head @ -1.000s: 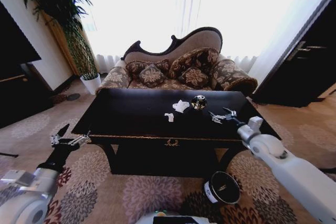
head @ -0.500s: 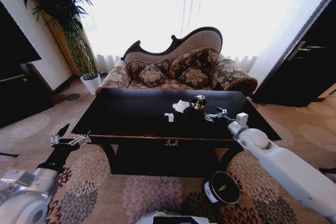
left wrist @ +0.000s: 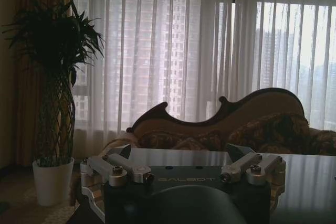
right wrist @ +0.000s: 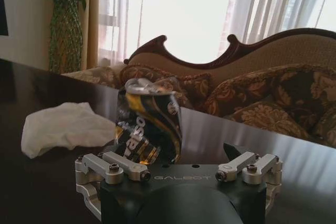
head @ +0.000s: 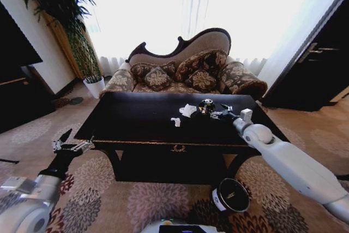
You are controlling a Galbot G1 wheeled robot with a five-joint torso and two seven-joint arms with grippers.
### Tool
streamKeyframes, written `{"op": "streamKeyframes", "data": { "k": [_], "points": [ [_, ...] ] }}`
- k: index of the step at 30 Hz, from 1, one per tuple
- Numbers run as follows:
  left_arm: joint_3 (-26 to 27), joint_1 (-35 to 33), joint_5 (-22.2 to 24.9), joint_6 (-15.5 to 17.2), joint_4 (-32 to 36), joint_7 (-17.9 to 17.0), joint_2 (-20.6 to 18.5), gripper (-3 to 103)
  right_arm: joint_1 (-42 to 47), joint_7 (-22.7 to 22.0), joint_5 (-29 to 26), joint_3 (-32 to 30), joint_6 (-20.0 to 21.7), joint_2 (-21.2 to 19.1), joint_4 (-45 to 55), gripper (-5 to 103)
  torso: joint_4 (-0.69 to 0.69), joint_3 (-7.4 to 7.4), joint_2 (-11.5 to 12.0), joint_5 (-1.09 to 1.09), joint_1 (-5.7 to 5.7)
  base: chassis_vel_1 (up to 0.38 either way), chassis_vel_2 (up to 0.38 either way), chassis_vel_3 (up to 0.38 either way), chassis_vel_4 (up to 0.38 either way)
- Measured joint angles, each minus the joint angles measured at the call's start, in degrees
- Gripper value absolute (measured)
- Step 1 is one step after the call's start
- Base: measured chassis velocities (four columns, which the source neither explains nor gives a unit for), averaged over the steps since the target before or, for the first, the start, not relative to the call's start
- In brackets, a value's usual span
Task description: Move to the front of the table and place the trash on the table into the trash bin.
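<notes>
A glossy black table (head: 142, 121) with gold trim fills the middle of the head view, with a patterned sofa (head: 185, 72) behind it and a bright curtained window above. Near the table's upper centre lies the trash: a crumpled white tissue (head: 188, 109), a smaller paper scrap (head: 175, 121) just below and left of it, and a dented dark can (head: 206, 106) just right of the tissue. The right arm reaches in from the lower right of the frame, and the right gripper (head: 219, 113) sits over the tabletop just beside the can, on its right. In the right wrist view the can (right wrist: 148, 126) stands upright, crushed, directly ahead of the right gripper (right wrist: 178, 167), whose fingers are spread apart with nothing between them; the tissue (right wrist: 65, 127) lies at the middle left of that frame, near the can. The bin (head: 230, 195), a short dark cylinder with a white label, stands on the floral carpet at the lower right of centre in the head view, in front of the table and below the right arm. The left gripper (head: 72, 145) hangs at the lower left, off the table's corner and well apart from the trash; in the left wrist view the left gripper (left wrist: 184, 174) is spread wide and empty, facing the sofa and a potted plant (left wrist: 52, 103).
</notes>
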State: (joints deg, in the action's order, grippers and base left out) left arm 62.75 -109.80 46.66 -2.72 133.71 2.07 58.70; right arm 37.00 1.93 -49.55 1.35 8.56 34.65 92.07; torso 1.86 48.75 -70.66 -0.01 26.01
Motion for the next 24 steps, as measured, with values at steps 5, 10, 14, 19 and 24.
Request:
{"op": "streamKeyframes", "data": {
  "k": [5, 10, 14, 19, 24],
  "points": [
    [0.00, 0.00, 0.00, 0.00, 0.00, 0.00, 0.00, 100, -1.90, 0.21, 0.16, 1.97, -0.11, 0.98, -1.08, 100, 0.00, 0.00, 0.00, 0.00, 0.00, 0.000, 0.000, 0.000, 0.000],
    [0.00, 0.00, 0.00, 0.00, 0.00, 0.00, 0.00, 100, -4.48, 1.10, 0.15, 4.22, -0.46, 1.58, -2.54, 96, 0.00, 0.00, 0.00, 0.00, 0.00, 0.000, 0.000, 0.000, 0.000],
    [0.00, 0.00, 0.00, 0.00, 0.00, 0.00, 0.00, 100, -4.64, 1.20, 0.30, 4.52, -1.10, 1.90, -2.77, 86, 0.00, 0.00, 0.00, 0.01, 0.00, 0.000, 0.000, 0.000, 0.000],
    [0.00, 0.00, 0.00, 0.00, 0.00, 0.00, 0.00, 100, -3.45, 1.13, 0.60, 3.79, -1.76, 1.93, -2.26, 64, 0.00, 0.00, 0.00, 0.01, 0.00, 0.000, 0.000, 0.000, 0.000],
    [0.00, 0.00, 0.00, 0.00, 0.00, 0.00, 0.00, 100, -2.46, 1.07, 0.64, 2.57, -1.87, 1.76, -1.52, 47, 0.01, 0.00, 0.00, 0.00, 0.00, 0.000, 0.000, 0.000, 0.000]
  ]
}}
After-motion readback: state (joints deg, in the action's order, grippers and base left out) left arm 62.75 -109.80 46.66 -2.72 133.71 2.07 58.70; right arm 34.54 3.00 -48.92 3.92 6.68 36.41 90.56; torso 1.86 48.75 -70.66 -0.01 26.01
